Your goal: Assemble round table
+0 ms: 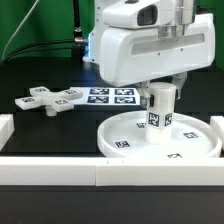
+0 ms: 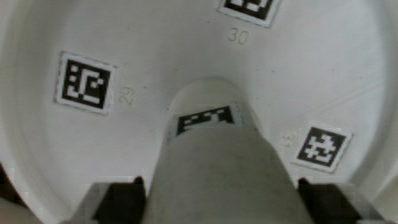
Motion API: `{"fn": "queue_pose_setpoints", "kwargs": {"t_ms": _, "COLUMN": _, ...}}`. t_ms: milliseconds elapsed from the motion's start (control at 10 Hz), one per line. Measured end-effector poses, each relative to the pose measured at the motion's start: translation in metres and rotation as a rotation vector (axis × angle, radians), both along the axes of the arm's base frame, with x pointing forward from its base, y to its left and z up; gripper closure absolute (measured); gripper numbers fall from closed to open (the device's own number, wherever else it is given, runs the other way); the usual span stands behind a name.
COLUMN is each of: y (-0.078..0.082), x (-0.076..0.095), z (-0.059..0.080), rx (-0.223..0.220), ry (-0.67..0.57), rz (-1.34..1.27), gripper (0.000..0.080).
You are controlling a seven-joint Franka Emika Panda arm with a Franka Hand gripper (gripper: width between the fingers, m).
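Observation:
The short white cylinder leg (image 1: 160, 108) stands upright on the large rimmed round disc (image 1: 120, 143), at about the disc's middle in the exterior view. My gripper (image 1: 160, 91) hangs straight over the leg with its fingers down both sides of the leg's top. In the wrist view the leg (image 2: 217, 150) fills the space between my gripper's (image 2: 217, 200) black fingers (image 2: 121, 200), which press its sides. The disc (image 2: 143, 40) lies beneath with its tags showing. The cross-shaped base (image 1: 50, 99) lies flat at the exterior view's left, apart from the gripper.
The marker board (image 1: 112, 96) lies behind the disc, between it and the base. A long white border bar (image 1: 100, 172) runs along the front, and another piece (image 1: 5, 125) stands at the exterior view's left edge.

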State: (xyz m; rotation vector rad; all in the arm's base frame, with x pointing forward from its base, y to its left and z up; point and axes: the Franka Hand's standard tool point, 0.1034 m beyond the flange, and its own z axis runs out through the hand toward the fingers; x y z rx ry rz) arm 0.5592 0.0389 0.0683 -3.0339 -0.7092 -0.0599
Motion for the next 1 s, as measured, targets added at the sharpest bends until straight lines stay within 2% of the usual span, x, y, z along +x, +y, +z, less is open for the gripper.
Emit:
{"fn": "queue_pose_setpoints", "kwargs": {"t_ms": 600, "y": -0.0004, "x": 0.0006, "z": 0.0002, "rx": 0.023, "ry": 0.005, "rz": -0.419, "gripper": 0.039}}
{"fn": "queue_pose_setpoints", "kwargs": {"t_ms": 1000, "y": -0.0012, "x": -0.0009, "z": -0.0006, "rx": 0.081, "ry": 0.001, "rz": -0.881, "gripper": 0.039}}
